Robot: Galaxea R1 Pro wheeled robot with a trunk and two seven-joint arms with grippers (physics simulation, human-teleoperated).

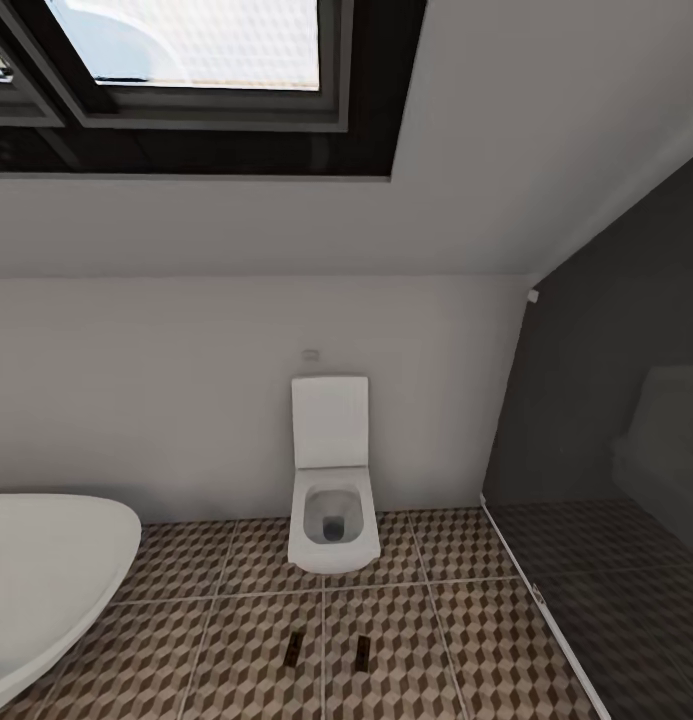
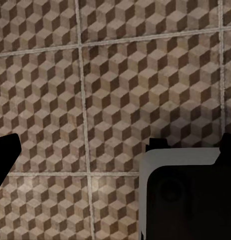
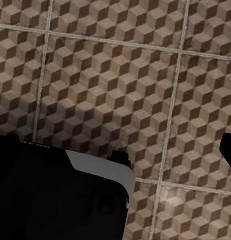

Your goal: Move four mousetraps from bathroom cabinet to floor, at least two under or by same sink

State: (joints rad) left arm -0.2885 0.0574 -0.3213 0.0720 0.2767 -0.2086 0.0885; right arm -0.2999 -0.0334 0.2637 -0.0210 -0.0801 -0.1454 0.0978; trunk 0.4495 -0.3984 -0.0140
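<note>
In the head view, a wall-hung toilet point(image 1: 331, 490) was seen against the pale wall, a white bathtub point(image 1: 46, 580) at the left and a dark glass partition point(image 1: 606, 420) at the right. On the patterned floor tiles point(image 1: 236, 650), two small dark flat objects point(image 1: 296, 647) were made out in front of the toilet, side by side but apart; they were too small to be named with certainty, though mousetraps were judged likely. No sink and no cabinet were presented here.

In the left wrist view, tiled floor was shown beneath, with dark finger edges point(image 2: 5, 150) at the frame's sides and a white-edged dark body of the robot below. Whether that pincer was apart or together could not be told.

In the right wrist view, the same tiles were shown, a dark fingertip point(image 3: 229, 150) at one edge; again its stance could not be told, and nothing was seen held.

The step was judged to be travel within the bathroom. If those objects were traps, two were already lying on the floor; the sink's nearness would need checking.
</note>
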